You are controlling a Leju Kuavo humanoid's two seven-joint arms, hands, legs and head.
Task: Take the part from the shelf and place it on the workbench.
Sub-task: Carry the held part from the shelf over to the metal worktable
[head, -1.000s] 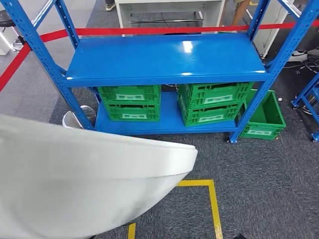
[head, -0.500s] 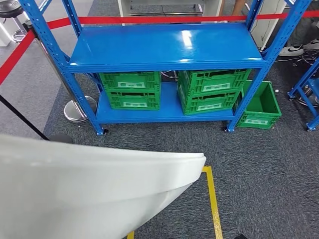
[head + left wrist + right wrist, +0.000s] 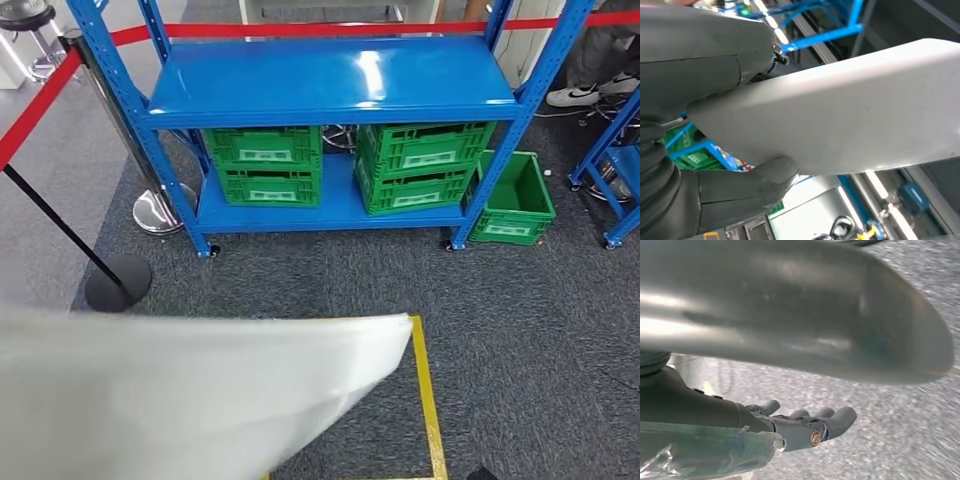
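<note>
White part (image 3: 189, 395) filling lower left of frame, left hand (image 3: 696, 145) fingers (image 3: 753, 187) gripping its edge; right hand (image 3: 753, 432) fingers (image 3: 836, 420) lying extended beside part, grasp unclear

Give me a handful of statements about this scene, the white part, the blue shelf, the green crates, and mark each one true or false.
1. The left hand grips the large white part between thumb and fingers. True.
2. The blue shelf's top board carries two green crates. False: the top board is bare; the green crates sit on the lower board.
3. One green crate stands on the floor beside the shelf. True.
4. The yellow floor marking lies on bare concrete. False: it lies on dark grey carpet.
5. The right hand lies under the part, fingers stretched out. True.
</note>
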